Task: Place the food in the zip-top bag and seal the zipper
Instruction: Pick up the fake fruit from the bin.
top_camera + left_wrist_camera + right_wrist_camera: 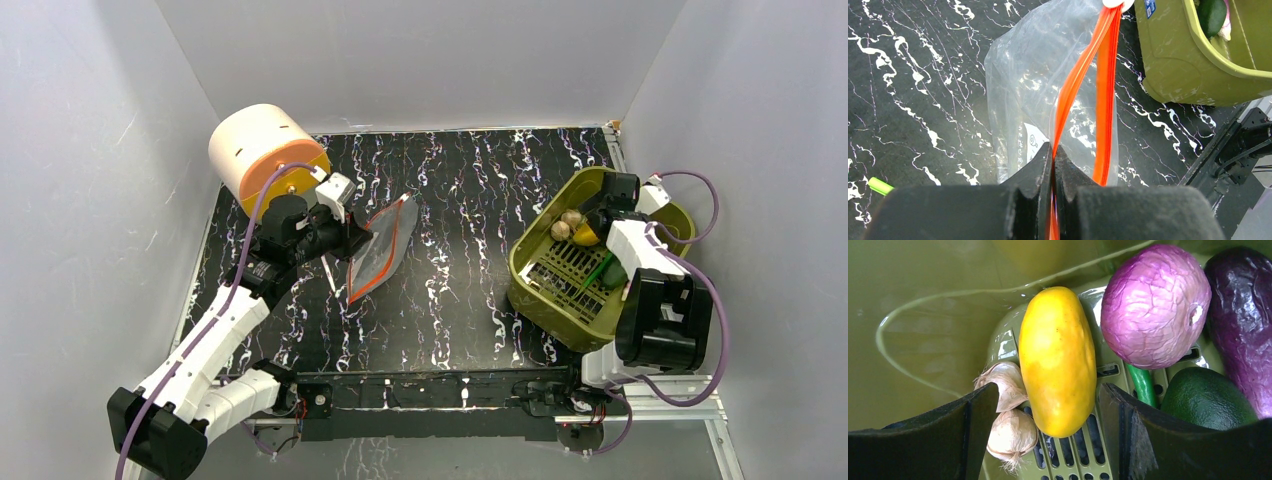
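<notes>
The clear zip-top bag (pixel 383 245) is held up left of centre over the black marbled table. My left gripper (pixel 352 237) is shut on one lip of its orange-red zipper (pixel 1105 95), right at the fingertips (pixel 1048 157). The bag (pixel 1033 80) hangs open, with the two strips parted. My right gripper (pixel 1048 390) is open inside the olive basket (pixel 540 285), with its fingers on either side of the yellow oval (pixel 1058 360). Two beige lumps (pixel 1010 432) lie left of the oval. The pink-purple round piece (pixel 1154 305), the dark eggplant (pixel 1240 315) and a green piece (pixel 1205 397) lie to its right.
A cream and orange cylinder (pixel 265 155) stands at the back left, close behind my left arm. A small light-green bit (pixel 879 186) lies on the table near the bag. White walls enclose the table on three sides. The basket stands at the right, tilted.
</notes>
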`<state>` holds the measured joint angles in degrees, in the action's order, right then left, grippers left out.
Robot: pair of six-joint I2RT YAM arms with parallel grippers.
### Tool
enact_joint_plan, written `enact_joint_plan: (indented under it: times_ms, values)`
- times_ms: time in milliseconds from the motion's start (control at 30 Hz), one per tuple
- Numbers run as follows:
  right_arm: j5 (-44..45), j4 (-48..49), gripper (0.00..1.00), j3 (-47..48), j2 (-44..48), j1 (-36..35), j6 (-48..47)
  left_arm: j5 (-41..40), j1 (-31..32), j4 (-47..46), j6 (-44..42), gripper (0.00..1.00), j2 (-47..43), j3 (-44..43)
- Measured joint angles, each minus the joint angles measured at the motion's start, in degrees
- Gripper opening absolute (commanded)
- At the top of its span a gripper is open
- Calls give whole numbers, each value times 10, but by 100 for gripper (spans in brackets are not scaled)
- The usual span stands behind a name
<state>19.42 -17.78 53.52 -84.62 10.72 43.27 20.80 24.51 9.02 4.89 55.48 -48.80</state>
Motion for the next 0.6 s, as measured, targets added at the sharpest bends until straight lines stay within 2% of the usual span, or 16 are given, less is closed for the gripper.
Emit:
enact_joint_plan:
  times_ms: [333,600]
  values:
    - [-5,2,67,0,-27,7,17,-12,0,0,0,0,0,0]
    - [-24,11,48,-1,-48,9,21,-18,0,1,0,0,-2,1]
